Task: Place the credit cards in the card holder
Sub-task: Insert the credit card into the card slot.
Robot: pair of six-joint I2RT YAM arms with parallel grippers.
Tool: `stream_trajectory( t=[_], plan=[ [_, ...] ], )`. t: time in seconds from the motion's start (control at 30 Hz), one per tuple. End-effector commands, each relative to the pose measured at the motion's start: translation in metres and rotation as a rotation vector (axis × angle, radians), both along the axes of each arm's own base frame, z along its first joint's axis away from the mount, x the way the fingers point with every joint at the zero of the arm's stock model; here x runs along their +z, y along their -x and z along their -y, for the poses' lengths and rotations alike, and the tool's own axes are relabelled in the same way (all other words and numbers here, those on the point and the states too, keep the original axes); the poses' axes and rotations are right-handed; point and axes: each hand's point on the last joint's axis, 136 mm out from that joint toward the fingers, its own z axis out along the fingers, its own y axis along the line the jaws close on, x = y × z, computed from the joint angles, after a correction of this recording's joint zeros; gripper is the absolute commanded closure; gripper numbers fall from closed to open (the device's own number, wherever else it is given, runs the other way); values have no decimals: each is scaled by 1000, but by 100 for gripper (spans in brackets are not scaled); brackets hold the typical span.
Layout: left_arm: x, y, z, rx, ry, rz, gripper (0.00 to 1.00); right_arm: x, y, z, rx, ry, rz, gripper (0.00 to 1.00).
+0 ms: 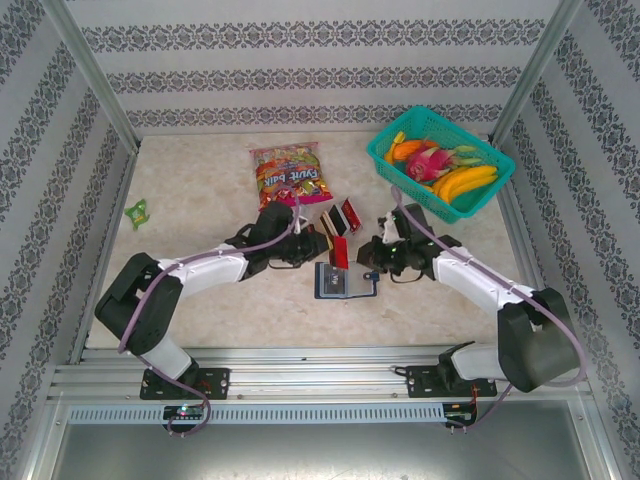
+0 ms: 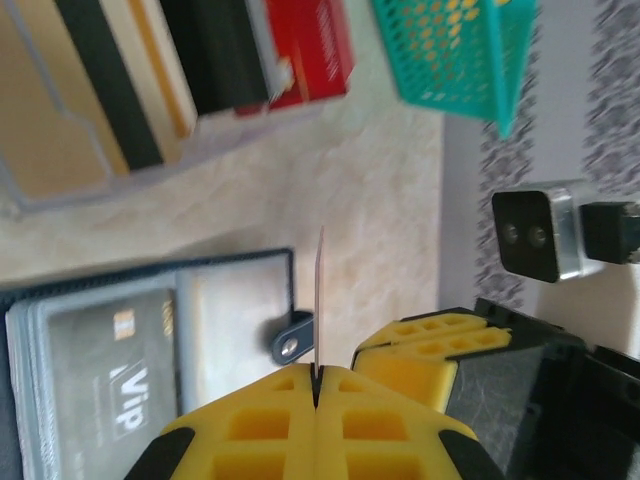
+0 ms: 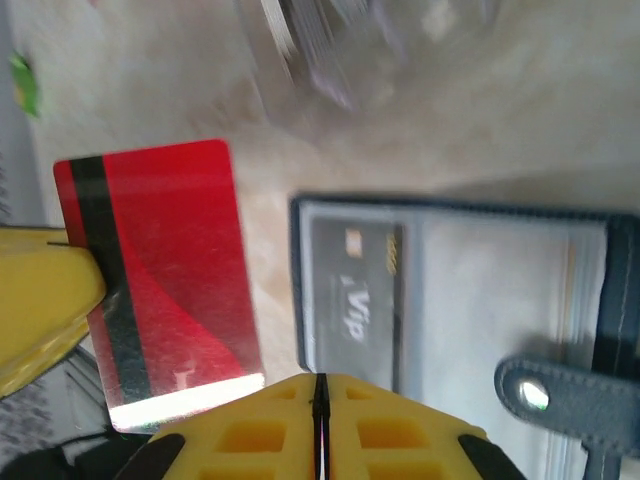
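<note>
The dark navy card holder [image 1: 333, 281] lies open on the table with a black VIP card [image 3: 358, 300] in its left slot; its clasp tab [image 3: 560, 395] points right. My left gripper [image 2: 318, 385] is shut on a red credit card [image 3: 160, 270] with a black stripe, held on edge above the holder's far edge. The same red card [image 2: 320, 290] shows as a thin line in the left wrist view. My right gripper [image 3: 320, 400] hovers over the holder's near edge, slightly open with nothing visible between its fingers. More cards, tan, black and red, stand in a clear tray [image 2: 110, 110].
A fruit snack bag [image 1: 290, 178] lies at the back centre. A teal basket [image 1: 391, 164] of toy fruit stands at the back right. A small green wrapper [image 1: 137, 212] lies far left. Both grippers crowd close together over the holder.
</note>
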Motion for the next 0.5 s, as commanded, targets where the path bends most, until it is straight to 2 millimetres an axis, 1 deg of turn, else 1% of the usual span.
stream_trajectory(
  t=[0.0, 0.07, 0.13, 0.23, 0.37, 0.47],
  plan=[
    [-40, 15, -1, -29, -136, -26, 100, -20, 11, -6, 57, 96, 0, 88],
    [-50, 18, 3, -37, -158, -34, 100, -33, 11, -5, 58, 152, -14, 89],
    [-56, 19, 7, -43, -173, -32, 100, -47, 9, 4, 32, 227, -24, 89],
    [-64, 20, 7, -42, -209, -32, 100, -57, 8, 18, 9, 307, -34, 88],
    [-75, 21, 6, -47, -238, -38, 100, -66, 8, 30, -1, 353, -43, 88],
    [-82, 21, 9, -58, -237, -48, 100, -80, 11, 38, -3, 371, -75, 88]
  ],
)
